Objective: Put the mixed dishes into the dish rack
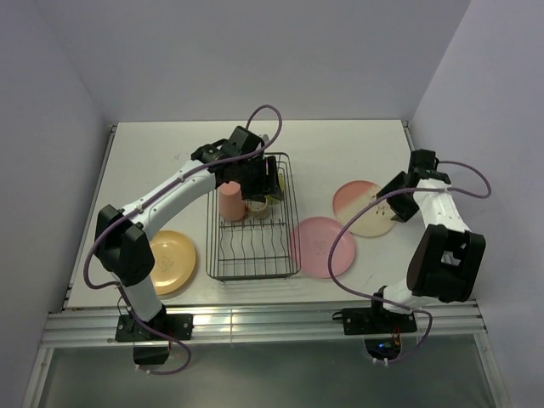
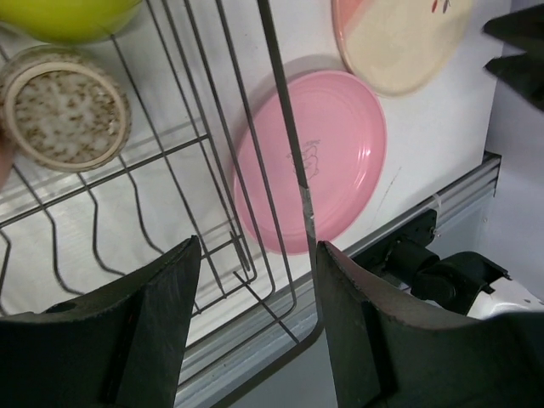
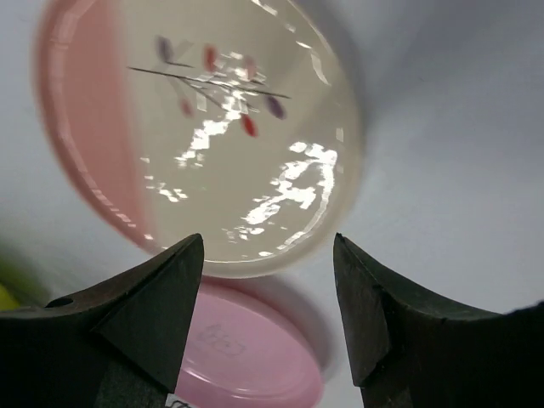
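The black wire dish rack [image 1: 255,246] holds the salmon-pink tumbler [image 1: 231,202], the small tan bowl [image 2: 64,106] and the lime-green bowl [image 2: 72,13] at its far end. My left gripper [image 1: 270,180] hovers open and empty over the rack's right side [image 2: 257,246]. The pink plate [image 1: 321,246] and the pink-and-cream plate [image 1: 365,207] lie on the table right of the rack. My right gripper [image 1: 398,202] is open and empty just above the pink-and-cream plate's near edge [image 3: 268,242]. The yellow-orange plate [image 1: 170,261] lies left of the rack. The red-orange cup is out of view.
The white table [image 1: 340,149] is walled on three sides. A metal rail [image 1: 272,319] runs along the near edge. The pink plate [image 3: 246,348] lies close to the pink-and-cream plate [image 3: 212,127].
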